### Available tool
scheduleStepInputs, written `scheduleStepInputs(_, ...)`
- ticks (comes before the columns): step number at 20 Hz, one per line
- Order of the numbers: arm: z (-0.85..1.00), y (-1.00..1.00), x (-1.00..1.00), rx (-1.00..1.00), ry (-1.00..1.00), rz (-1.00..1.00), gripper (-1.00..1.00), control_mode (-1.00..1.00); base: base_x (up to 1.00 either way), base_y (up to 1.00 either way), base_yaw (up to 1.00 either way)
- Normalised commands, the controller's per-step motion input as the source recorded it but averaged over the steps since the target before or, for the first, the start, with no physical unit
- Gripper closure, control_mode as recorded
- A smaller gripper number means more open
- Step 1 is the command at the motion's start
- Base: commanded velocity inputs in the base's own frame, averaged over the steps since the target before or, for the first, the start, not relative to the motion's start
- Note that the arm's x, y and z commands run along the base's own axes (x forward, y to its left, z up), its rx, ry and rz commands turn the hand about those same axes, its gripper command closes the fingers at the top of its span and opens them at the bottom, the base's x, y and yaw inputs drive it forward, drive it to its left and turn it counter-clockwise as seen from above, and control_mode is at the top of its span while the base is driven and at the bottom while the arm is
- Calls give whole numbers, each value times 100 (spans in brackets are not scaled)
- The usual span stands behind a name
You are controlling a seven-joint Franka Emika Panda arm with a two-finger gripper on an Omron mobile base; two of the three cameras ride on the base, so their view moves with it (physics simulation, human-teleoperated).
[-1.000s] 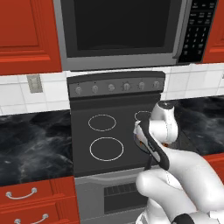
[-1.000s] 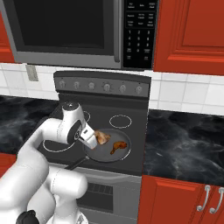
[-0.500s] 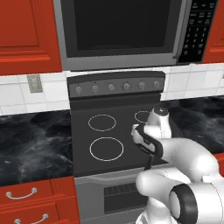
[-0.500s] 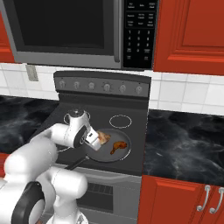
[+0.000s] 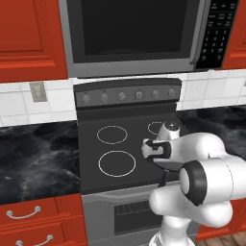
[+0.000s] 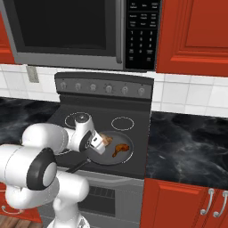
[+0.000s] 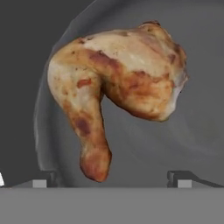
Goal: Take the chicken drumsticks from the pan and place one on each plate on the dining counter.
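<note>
Drumstick (image 7: 114,92) lies straight ahead between my wide-open, empty fingers (image 7: 40,183), bone end toward me, long axis slanting across the pan (image 7: 192,144) floor beneath.

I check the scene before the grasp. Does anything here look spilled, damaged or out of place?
Nothing stands out. Both chicken drumsticks lie inside the pan on the stove, and the open gripper hovers over one of them.
</note>
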Motion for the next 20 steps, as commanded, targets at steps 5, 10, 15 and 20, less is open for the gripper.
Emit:
scheduleStepInputs(5,-33,0,30,0,0,0,-100,-100,0,0,0)
scheduleStepInputs(10,-32,0,30,0,0,0,100,-100,0,0,0)
scheduleStepInputs(15,-30,8,4,0,0,-4,100,-100,0,0,0)
scheduleStepInputs(20,-25,9,0,0,0,-7,100,-100,0,0,0)
